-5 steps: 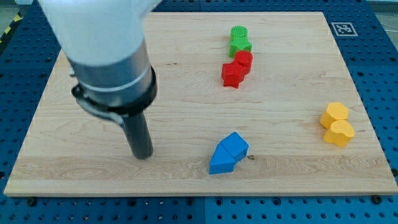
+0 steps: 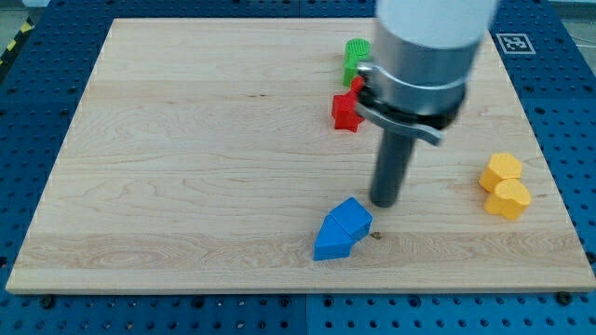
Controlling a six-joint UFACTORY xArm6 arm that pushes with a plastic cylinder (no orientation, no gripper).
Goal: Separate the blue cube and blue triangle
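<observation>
A blue cube (image 2: 352,217) and a blue triangle (image 2: 331,239) lie touching each other near the view's bottom middle, the cube up and to the right of the triangle. My tip (image 2: 385,201) rests on the wooden board (image 2: 186,167) just to the right of and slightly above the blue cube, a small gap away from it.
Two red blocks (image 2: 346,111) and two green blocks (image 2: 354,58) sit at the view's top, partly hidden behind the arm. Two yellow blocks (image 2: 504,185) lie at the view's right near the board's edge.
The arm has swept from the view's left to the right. My tip went from left of the blue pair to just right of the blue cube. No block moved.
</observation>
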